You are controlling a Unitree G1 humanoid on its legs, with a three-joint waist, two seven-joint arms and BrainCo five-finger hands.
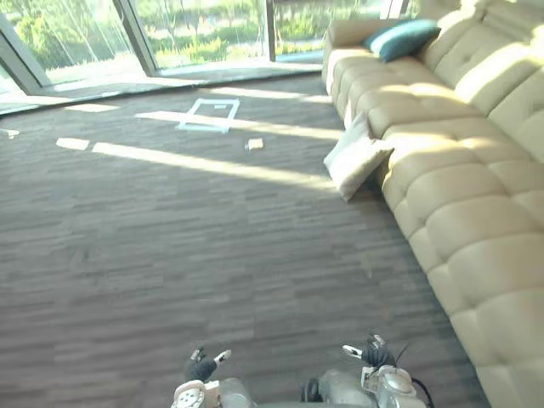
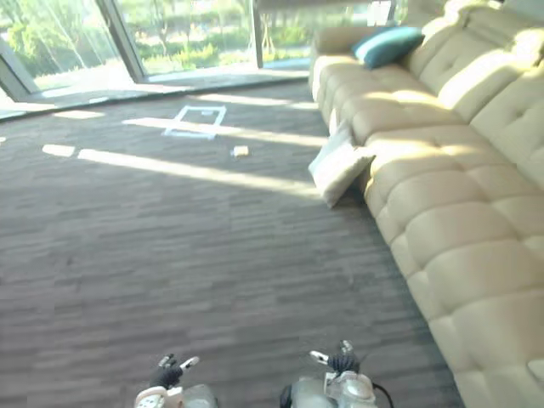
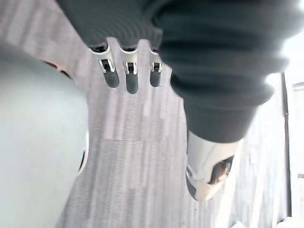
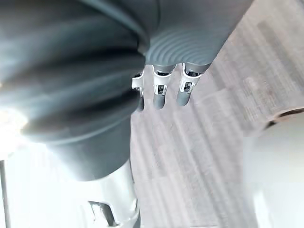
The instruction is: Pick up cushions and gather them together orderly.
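A grey striped floor (image 1: 170, 238) of carpet runs from tall windows (image 1: 195, 25) to a long beige sofa (image 1: 476, 187) along the robot's right.

In the left eye view a cream cushion (image 1: 355, 157) stands tilted on the floor, leaning against the sofa's front. A teal cushion (image 1: 401, 38) lies on the seat at the far end, well apart from it. A white tape square (image 1: 209, 115) and a small scrap (image 1: 254, 144) lie on the carpet out toward the windows. The left robot hand (image 1: 201, 367) and the right robot hand (image 1: 371, 351) hang low at the bottom edge, far from both cushions.

The right eye view gives the same layout, with the cream cushion (image 2: 338, 166) propped at the sofa base.

In the left wrist view the fingers (image 3: 129, 78) are straight and relaxed over bare carpet, holding nothing. In the right wrist view the fingers (image 4: 160, 92) are equally loose and empty.

The likely trouble lies in the approach. The robot must walk over and reach low, and a deep bend on two legs could upset its balance. The cream cushion is soft and only propped, so a nudge could topple it flat. A pinch at one corner could let it sag and slip free. With the two cushions so far apart, the pair could also end up crooked rather than neatly side by side
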